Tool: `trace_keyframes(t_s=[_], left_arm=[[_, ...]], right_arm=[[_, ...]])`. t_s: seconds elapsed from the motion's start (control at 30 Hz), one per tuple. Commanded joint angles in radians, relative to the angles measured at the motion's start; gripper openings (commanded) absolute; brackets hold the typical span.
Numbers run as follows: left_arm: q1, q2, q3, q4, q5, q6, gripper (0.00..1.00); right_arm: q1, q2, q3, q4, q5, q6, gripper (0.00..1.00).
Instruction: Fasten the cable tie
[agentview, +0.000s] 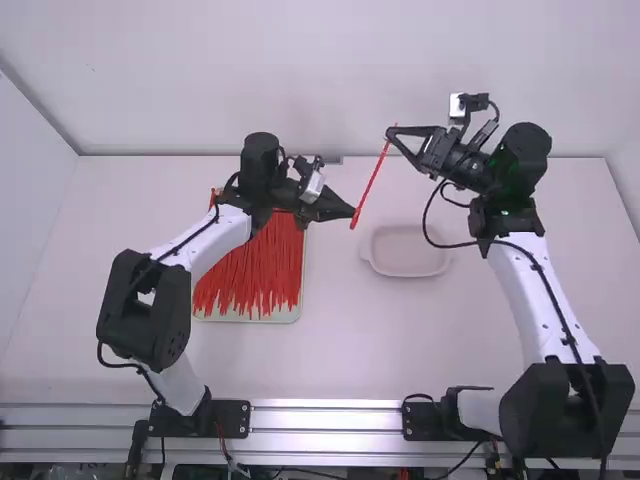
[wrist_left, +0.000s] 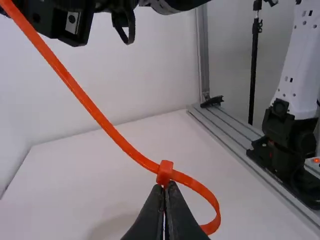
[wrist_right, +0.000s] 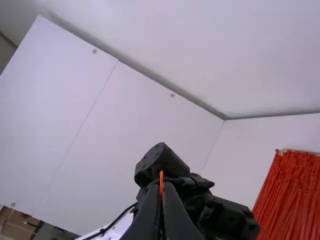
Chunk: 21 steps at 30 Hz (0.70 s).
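We are pinching one orange cable tie (wrist_left: 100, 119) at two spots: left pincer (wrist_left: 164, 186) at its head, right pincer (wrist_right: 161, 187) at its tail tip.

White dish (agentview: 405, 254); spare ties (agentview: 255, 272) (heaped)

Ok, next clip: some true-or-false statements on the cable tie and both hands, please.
1. The orange cable tie is threaded through its own head, making a loop. True.
2. The right hand is open, off the tie. False: it is shut on the tie's tail.
3. The left hand pinches the tie beside the head. True.
4. The spare ties lie in the white dish. False: they lie on a flat board beside it.
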<state>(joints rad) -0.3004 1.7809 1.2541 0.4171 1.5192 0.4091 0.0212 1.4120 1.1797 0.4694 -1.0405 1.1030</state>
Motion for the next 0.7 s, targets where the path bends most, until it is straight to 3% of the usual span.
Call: trace_keyframes(t_s=[0.0, 0.03, 0.17, 0.2, 0.27, 0.4, 0.67], left_arm=[[-0.014, 0.002, -0.031, 0.032, 0.032, -0.067, 0.02], [-0.013, 0.002, -0.031, 0.051, 0.032, -0.084, 0.02], [-0.013, 0.002, -0.031, 0.106, 0.003, -0.136, 0.02], [-0.013, 0.002, -0.031, 0.125, -0.026, -0.160, 0.02], [-0.013, 0.002, -0.030, 0.135, -0.043, -0.159, 0.02], [0.009, 0.002, -0.022, 0.148, -0.043, -0.164, 0.02], [0.063, 0.002, -0.004, 0.149, -0.066, -0.190, 0.02]], right_arm=[[0.000, -0.012, 0.071, 0.017, 0.013, -0.067, 0.24], [0.009, -0.012, 0.070, 0.017, 0.008, -0.089, 0.33], [0.031, -0.012, 0.070, 0.016, -0.015, -0.154, 0.52], [0.040, -0.012, 0.070, 0.004, -0.021, -0.169, 0.51], [0.046, -0.012, 0.070, -0.029, -0.027, -0.193, 0.73], [0.042, -0.012, 0.070, -0.127, -0.079, -0.290, 0.98], [0.018, -0.012, 0.070, -0.301, -0.172, -0.463, 0.99]])
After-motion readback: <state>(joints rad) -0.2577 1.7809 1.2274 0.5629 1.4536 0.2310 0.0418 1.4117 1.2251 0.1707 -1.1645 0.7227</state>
